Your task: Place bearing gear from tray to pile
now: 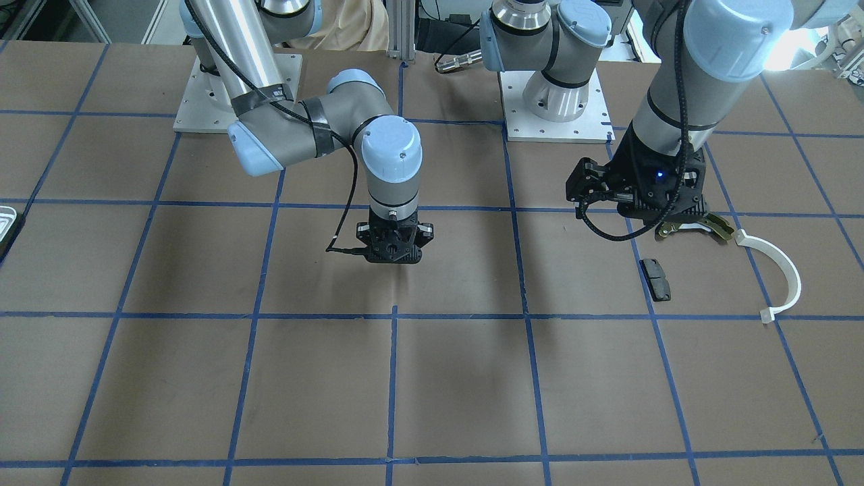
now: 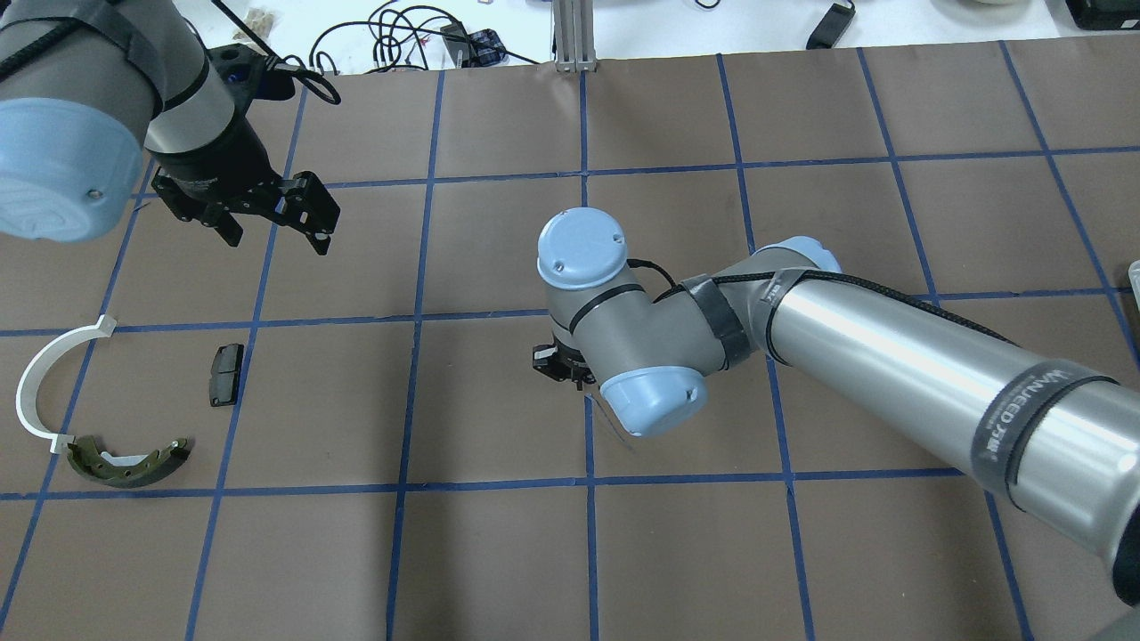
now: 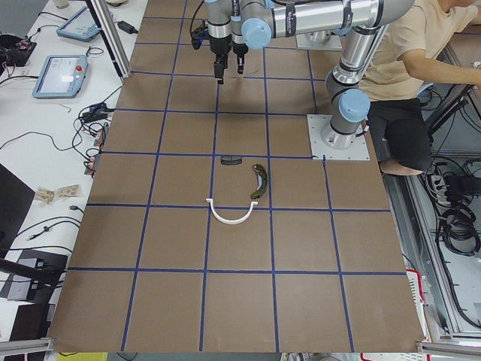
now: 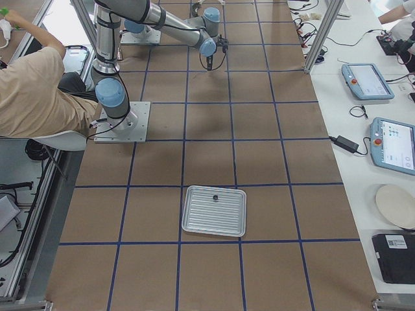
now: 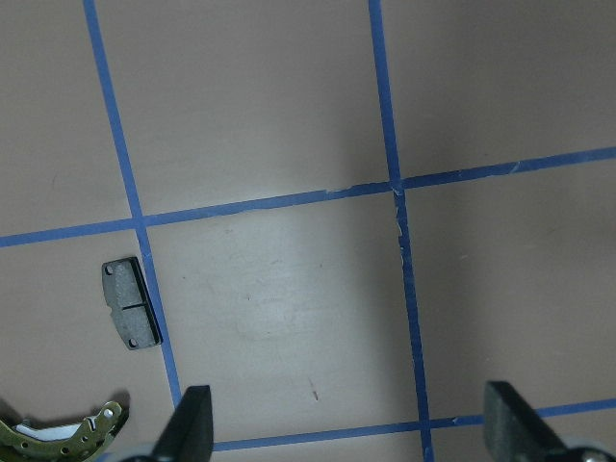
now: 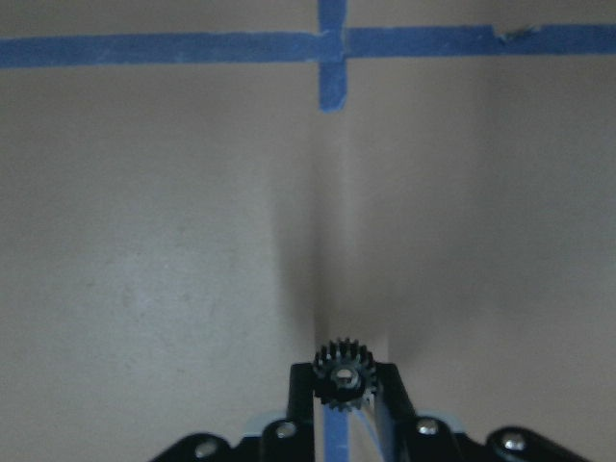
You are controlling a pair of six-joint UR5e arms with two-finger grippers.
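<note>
you had the right gripper point(image 1: 393, 260) pinched tight on the small black bearing gear point(image 6: 344, 369), hanging low over the middle of the desk, well away from both end edges. the tray point(image 4: 194, 230) sat far off toward the desk's right edge. your left gripper point(image 5: 351, 428) hung with its fingers spread wide, holding nothing, near the left edge by the pile point(image 3: 258, 183): olive-brass shoe point(image 2: 129, 463), white half-ring point(image 2: 36, 383), black pad point(image 2: 226, 374).

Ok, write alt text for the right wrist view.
The right claw grips a small black gear at the bottom centre of the picture. Beyond it lies a brown table with blue tape lines that meet near the top edge.
</note>
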